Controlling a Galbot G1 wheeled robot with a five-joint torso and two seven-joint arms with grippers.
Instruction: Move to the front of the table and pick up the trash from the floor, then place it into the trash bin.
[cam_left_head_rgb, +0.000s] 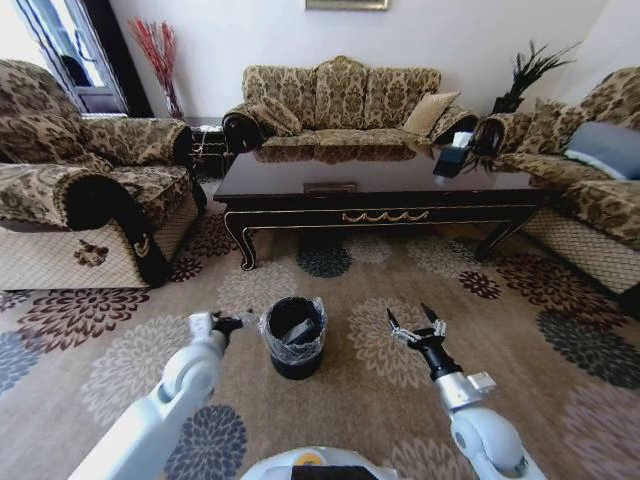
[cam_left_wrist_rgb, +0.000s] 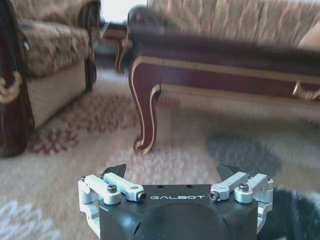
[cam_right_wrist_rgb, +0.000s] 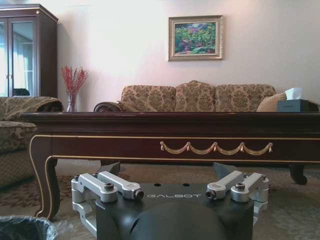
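The black trash bin (cam_left_head_rgb: 295, 337), lined with a crinkled clear bag, stands on the flowered carpet floor (cam_left_head_rgb: 350, 270) just in front of me; its rim also edges the right wrist view (cam_right_wrist_rgb: 25, 227). A pale shape lies inside it; I cannot tell what it is. No trash is in view on the carpet. Beyond the bin stretches the dark glossy table (cam_left_head_rgb: 380, 185) (cam_left_wrist_rgb: 210, 60) (cam_right_wrist_rgb: 175, 135) with gold trim. My left gripper (cam_left_head_rgb: 234, 322) (cam_left_wrist_rgb: 172, 172) hangs open and empty right beside the bin's left rim. To the bin's right, my right gripper (cam_left_head_rgb: 412, 320) (cam_right_wrist_rgb: 167, 170) is open and empty above the carpet.
A patterned armchair (cam_left_head_rgb: 90, 190) stands at the left, a matching sofa (cam_left_head_rgb: 340, 100) behind the table and another sofa (cam_left_head_rgb: 590, 170) at the right. A tissue box (cam_left_head_rgb: 455, 150) sits on the table's right end. Open carpet lies between me and the table.
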